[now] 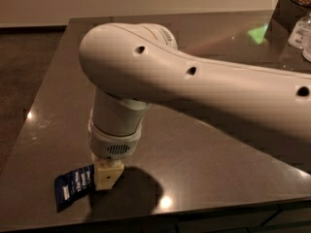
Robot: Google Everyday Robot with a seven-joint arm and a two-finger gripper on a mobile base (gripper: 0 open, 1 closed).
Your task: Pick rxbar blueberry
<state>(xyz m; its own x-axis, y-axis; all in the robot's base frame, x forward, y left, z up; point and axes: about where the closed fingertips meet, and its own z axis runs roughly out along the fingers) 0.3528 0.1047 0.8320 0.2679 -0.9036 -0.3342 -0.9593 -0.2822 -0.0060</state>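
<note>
The rxbar blueberry [73,186] is a flat dark navy wrapper with white text, lying near the front left edge of the dark table [204,149]. My gripper [107,174] hangs straight down from the big white arm [194,91] and its pale fingers rest at the bar's right end, covering that end. The bar's left part sticks out to the left of the fingers.
The table's front edge runs just below the bar and its left edge is close by. At the far right back corner stand a dark box [286,13] and clear plastic containers [302,30]. A green light reflection [257,33] lies on the tabletop.
</note>
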